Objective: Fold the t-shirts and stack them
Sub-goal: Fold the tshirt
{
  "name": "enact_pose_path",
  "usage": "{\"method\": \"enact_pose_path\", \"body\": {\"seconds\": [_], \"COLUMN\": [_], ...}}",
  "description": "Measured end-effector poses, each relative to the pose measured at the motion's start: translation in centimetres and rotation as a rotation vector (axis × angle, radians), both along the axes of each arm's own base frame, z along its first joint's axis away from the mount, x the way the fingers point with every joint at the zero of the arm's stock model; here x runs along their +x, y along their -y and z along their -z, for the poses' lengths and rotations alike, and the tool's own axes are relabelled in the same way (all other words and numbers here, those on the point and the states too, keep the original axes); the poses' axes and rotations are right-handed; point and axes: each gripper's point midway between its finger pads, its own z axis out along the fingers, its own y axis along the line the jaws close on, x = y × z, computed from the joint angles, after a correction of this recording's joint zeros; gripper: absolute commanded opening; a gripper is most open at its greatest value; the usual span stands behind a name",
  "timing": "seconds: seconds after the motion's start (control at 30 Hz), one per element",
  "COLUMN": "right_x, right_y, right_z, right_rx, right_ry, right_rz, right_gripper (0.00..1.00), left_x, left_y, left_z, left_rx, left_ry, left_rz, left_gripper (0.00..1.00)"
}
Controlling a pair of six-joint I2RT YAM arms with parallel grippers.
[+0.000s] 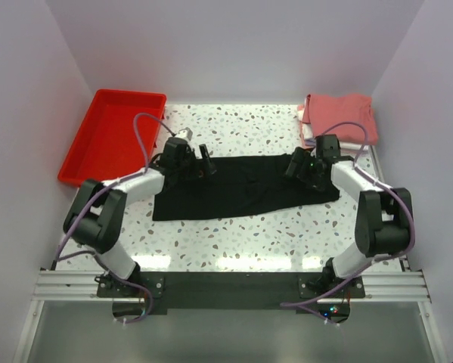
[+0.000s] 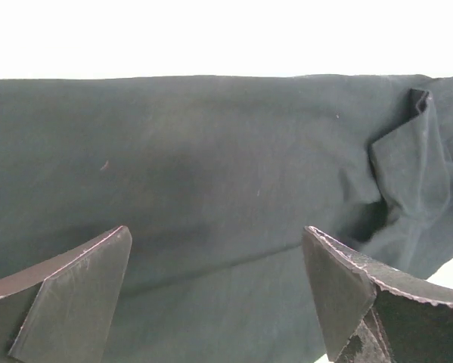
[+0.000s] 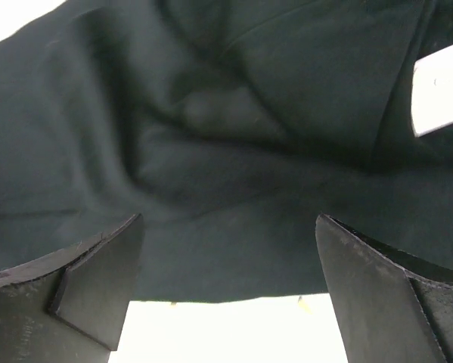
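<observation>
The fingers (image 2: 75,287) of the left gripper (image 2: 215,231) stand fully apart with nothing between them. They are poised just above the dark cloth of the black t-shirt (image 1: 241,185), and no fabric is pinched. The right gripper (image 3: 230,219) is likewise spread wide and empty. It hangs over the right part of the garment. The shirt lies flat as a long band across the middle of the worktop (image 1: 234,234), running from left to right, with one gripper above each end. This symmetric placement probably prepares a simultaneous two-point pinch, so that the cloth lifts evenly for the next fold. The stack of folded t-shirts (image 1: 339,117), salmon-red on top, sits at the far right corner, apart from the folding area and close to the right arm for the later transfer. The red tray (image 1: 116,136) rests at the far left corner, uninvolved.
</observation>
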Motion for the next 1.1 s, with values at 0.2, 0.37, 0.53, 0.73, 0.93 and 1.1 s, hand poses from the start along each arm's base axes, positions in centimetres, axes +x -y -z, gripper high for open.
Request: {"method": "enact_pose_path", "body": {"seconds": [0.2, 0.37, 0.53, 0.73, 0.93, 1.1], "right_x": [2.5, 5.2, 9.7, 17.1, 23.4, 24.0], "right_y": [-0.7, -2.7, -6.7, -13.0, -19.3, -21.0], "right_z": [3.1, 3.3, 3.1, 2.5, 1.8, 1.5], "right_rx": [-0.041, -0.062, -0.068, -0.017, 0.088, 0.133], "right_ry": [-0.078, -0.065, -0.016, 0.091, 0.201, 0.235], "right_rz": [-0.004, -0.044, -0.130, -0.246, -0.369, -0.407], "right_gripper": [0.99, 0.99, 0.99, 0.99, 0.99, 0.99], "left_x": [1.4, 0.7, -5.8, -13.4, -17.4, -19.6], "left_y": [1.9, 1.5, -0.4, -1.1, 2.7, 5.2], "left_z": [3.7, 4.0, 4.0, 4.1, 3.6, 3.6], "left_rx": [-0.046, -0.070, -0.075, -0.115, -0.210, -0.228], "left_ry": [-0.087, -0.077, -0.116, -0.185, -0.216, -0.237], "left_rz": [0.093, 0.103, 0.095, 0.082, 0.179, 0.266], "left_gripper": [0.94, 0.91, 0.91, 0.91, 0.91, 0.91]}}
